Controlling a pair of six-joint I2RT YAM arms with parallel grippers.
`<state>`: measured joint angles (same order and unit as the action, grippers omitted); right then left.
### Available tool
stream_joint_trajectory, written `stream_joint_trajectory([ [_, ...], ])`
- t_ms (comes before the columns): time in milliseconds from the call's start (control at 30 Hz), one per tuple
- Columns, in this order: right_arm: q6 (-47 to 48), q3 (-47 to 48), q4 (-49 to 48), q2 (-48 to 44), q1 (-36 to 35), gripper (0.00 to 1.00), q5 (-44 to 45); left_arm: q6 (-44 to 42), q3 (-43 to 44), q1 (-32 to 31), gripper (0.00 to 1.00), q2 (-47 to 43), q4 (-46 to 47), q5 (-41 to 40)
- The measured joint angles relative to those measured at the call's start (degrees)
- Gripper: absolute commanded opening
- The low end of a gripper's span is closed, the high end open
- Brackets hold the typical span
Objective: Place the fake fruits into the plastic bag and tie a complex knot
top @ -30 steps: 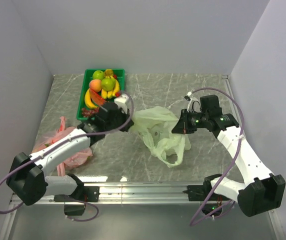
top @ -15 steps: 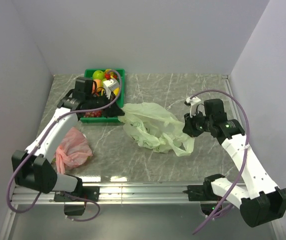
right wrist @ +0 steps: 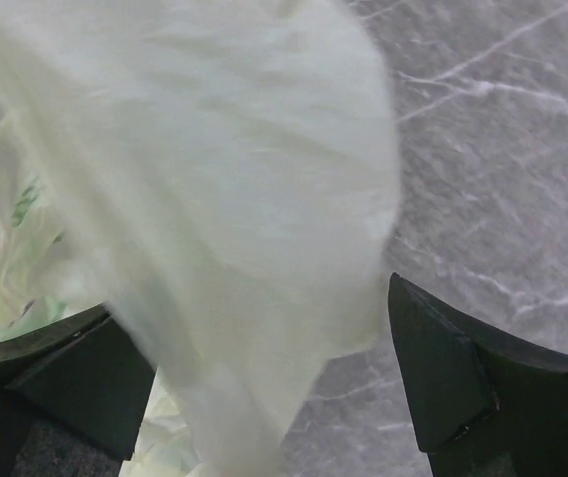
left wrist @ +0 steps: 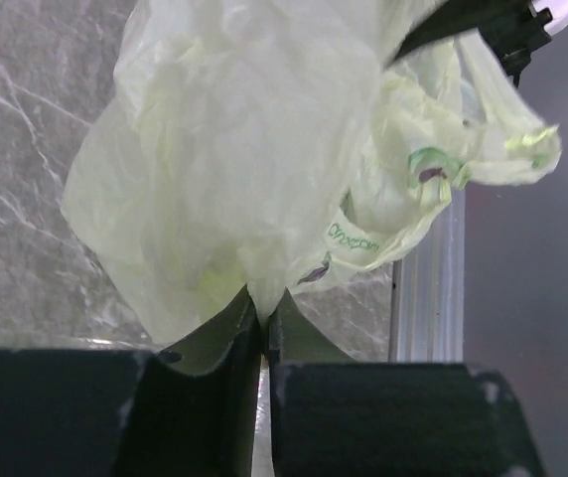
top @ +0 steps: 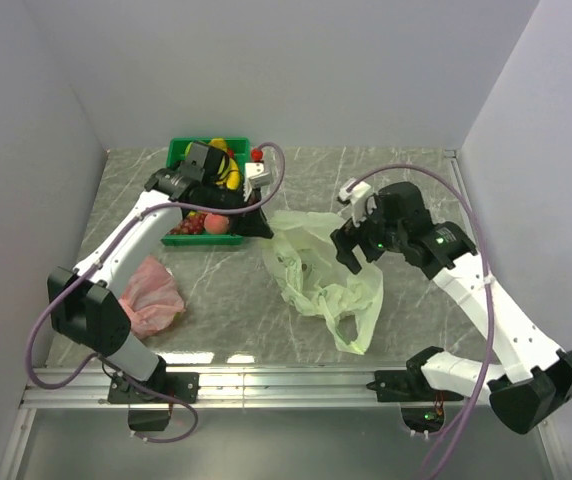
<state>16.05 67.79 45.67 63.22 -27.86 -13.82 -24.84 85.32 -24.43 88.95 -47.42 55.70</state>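
The pale green plastic bag [top: 321, 272] hangs crumpled from my left gripper over the marble table in the middle. My left gripper [top: 265, 228] is at its left edge; in the left wrist view the left gripper [left wrist: 262, 316] is shut on a pinch of the plastic bag [left wrist: 234, 149]. My right gripper [top: 347, 248] hovers over the bag's right side. In the right wrist view the right gripper [right wrist: 249, 298] stands wide open, with blurred film of the plastic bag [right wrist: 214, 179] between its fingers but not clamped. The fake fruits, among them a banana [top: 228, 168], grapes [top: 188, 226] and a small red fruit [top: 257, 154], sit in the green basket [top: 178, 150].
A pink plastic bag [top: 151, 295] lies at the left near the left arm's base. The left arm reaches across the basket and hides part of it. An aluminium rail [top: 286, 380] runs along the near edge. Walls close in left, back and right.
The right gripper has opened and let go of the bag. The left gripper, still pinching the bag, has risen, and the bag has spread and sagged toward the near edge.
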Motion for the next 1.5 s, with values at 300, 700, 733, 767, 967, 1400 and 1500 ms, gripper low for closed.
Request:
stream_joint_trajectory([
  [300,-0.9,0.0,-0.2,7.3,-4.2,0.00,1.3,2.1,8.0,0.5,0.49,7.5,-0.1,1.4],
  [700,-20.5,-1.5,-2.2,3.6,13.4,0.00,-6.2,29.2,-5.6,10.2,0.99,-10.3,23.6,-24.1],
  [733,-21.3,-1.9,-2.5,3.1,13.7,0.00,-6.5,30.2,-5.3,10.3,0.99,-11.1,23.4,-27.3],
  [767,-22.2,-2.2,-2.8,2.5,14.1,0.00,-6.6,30.8,-4.8,10.4,0.99,-11.4,23.0,-30.2],
  [967,-24.3,-2.7,-3.9,1.7,16.3,0.00,-6.3,38.3,-4.0,12.4,0.98,-6.4,21.9,-46.5],
  [1400,-20.5,-2.7,-4.7,5.4,16.3,0.00,-7.9,48.0,-0.9,13.2,0.90,12.1,20.2,-60.4],
  [1500,-19.5,-2.7,-5.4,5.6,16.3,0.00,-8.1,45.8,-2.0,13.2,0.95,12.3,20.2,-57.2],
])
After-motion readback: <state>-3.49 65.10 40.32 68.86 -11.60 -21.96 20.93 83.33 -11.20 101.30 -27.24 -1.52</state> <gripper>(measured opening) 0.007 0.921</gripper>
